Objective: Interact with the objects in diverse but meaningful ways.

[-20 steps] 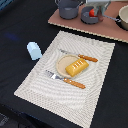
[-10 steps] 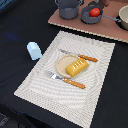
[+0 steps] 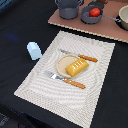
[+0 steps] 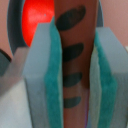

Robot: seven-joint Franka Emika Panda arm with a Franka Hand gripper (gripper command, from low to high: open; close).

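Note:
In the wrist view my gripper is shut on the brown sausage stick, which has dark oval marks. Its teal pads press against both sides of the stick. The red tomato glows just behind the fingers. In the exterior view the tomato lies in a grey pot at the back, and the gripper is almost entirely beyond the frame's edge there. The yellow ridged bread block rests on a small plate. The pale blue cup stands on the dark table at the exterior view's left.
A wooden-handled knife and fork flank the plate on a striped placemat. A taller grey pot and a pan share the pinkish board at the back.
The tomato in the pot is more fully visible now than a second ago. Bread, cup and cutlery have not moved.

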